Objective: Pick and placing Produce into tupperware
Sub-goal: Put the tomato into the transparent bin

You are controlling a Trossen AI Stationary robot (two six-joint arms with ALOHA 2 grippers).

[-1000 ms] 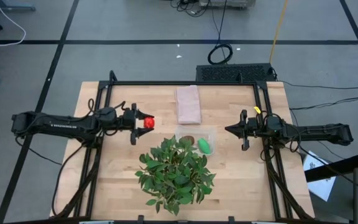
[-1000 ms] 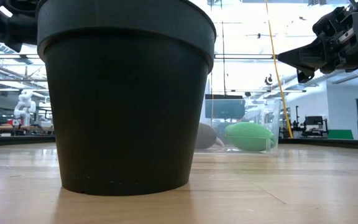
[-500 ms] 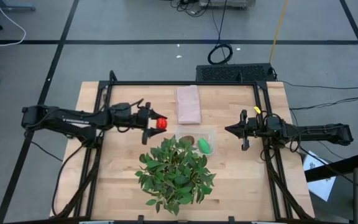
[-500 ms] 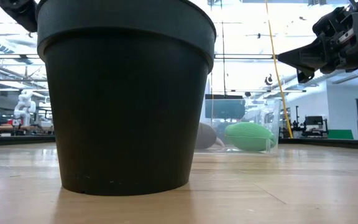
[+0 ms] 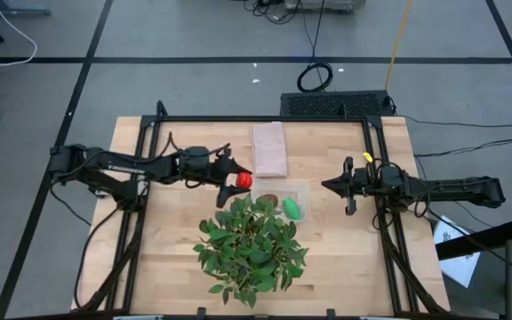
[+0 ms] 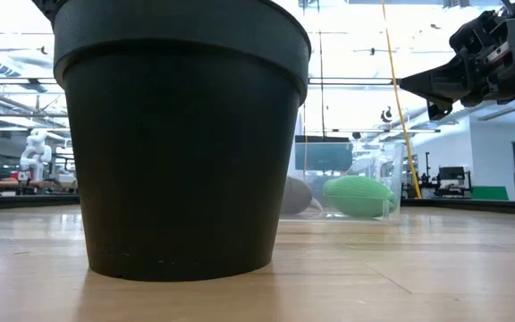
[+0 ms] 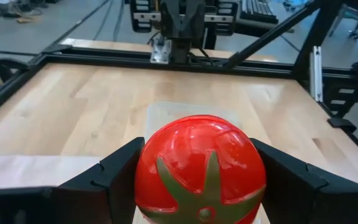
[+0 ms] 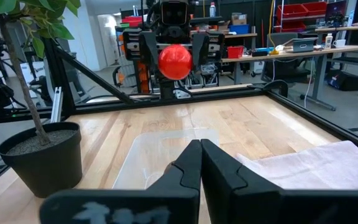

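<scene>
1. Left gripper [image 5: 238, 180]: dark matte fingers clamped on either side of a glossy red round toy tomato [image 5: 244, 180] with a moulded olive-green star calyx; held clear of the table, between the folded cloth and the tub's near corner.
2. Left wrist view: the red tomato [image 7: 200, 169] fills the gap between the two fingers, smooth hard plastic with highlights.
3. Shallow transparent plastic tupperware tub [image 5: 302, 188], rectangular with rounded corners, sits on the pale wooden table [image 5: 167, 240], just beside the plant's leaves.
4. Inside the tub: bright green smooth oval piece [image 5: 292, 209] and brown fuzzy kiwi-like ball [image 5: 268, 199], partly under leaves. The low view shows both through the clear wall, green oval [image 6: 358, 196] lying on its side.
5. Leafy green plant [image 5: 252, 244] in a matte black tapered pot [image 6: 177, 134].
6. Pinkish-beige folded cloth [image 5: 269, 148], soft, rectangular, beyond the tub.
7. Right gripper [image 5: 327, 186]: fingers pressed together, holding nothing, raised beside the tub's right side.
</scene>
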